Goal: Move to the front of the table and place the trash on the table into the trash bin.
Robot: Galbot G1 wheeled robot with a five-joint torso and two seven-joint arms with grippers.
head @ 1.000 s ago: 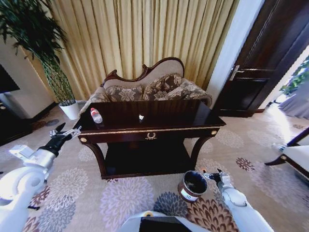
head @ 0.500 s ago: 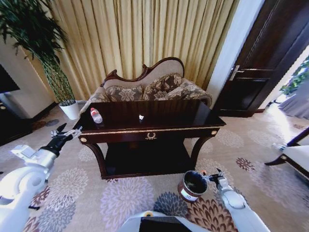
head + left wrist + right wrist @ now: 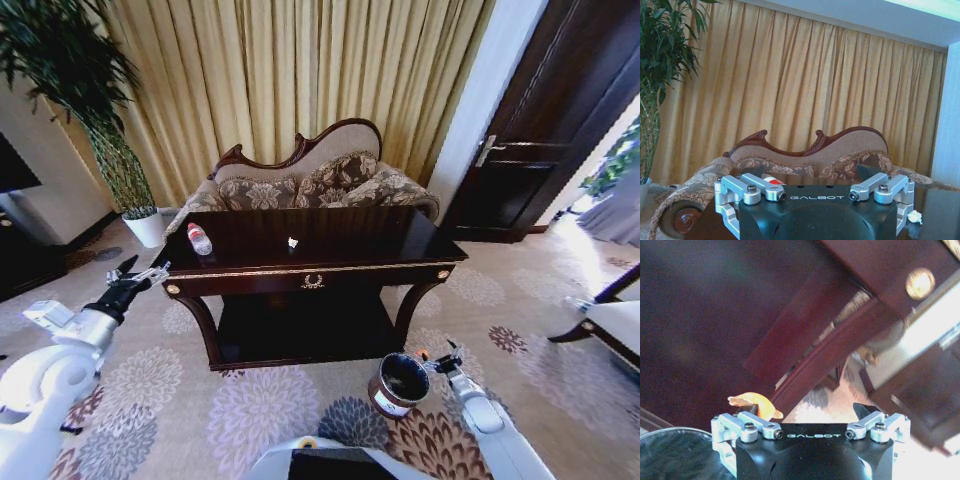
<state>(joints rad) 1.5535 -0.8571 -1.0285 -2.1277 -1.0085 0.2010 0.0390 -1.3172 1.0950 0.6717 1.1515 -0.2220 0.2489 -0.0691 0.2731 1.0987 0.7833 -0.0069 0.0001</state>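
Note:
The dark table stands straight ahead. On its left end lies the clear bottle with a red cap, and a small white scrap sits near the middle. The round brown trash bin stands on the carpet by the table's right leg. My right gripper hovers just right of the bin's rim; its fingers stand open, and an orange scrap clings at one fingertip beside the bin's liner. My left gripper hangs open off the table's left corner, facing the bottle's cap.
A carved sofa stands behind the table before yellow curtains. A potted plant is at the back left, a dark door at the right, and a chair at the far right. Patterned carpet lies open in front.
My right gripper has edged slightly left toward the bin's rim. The left arm, bottle and white scrap have not moved.

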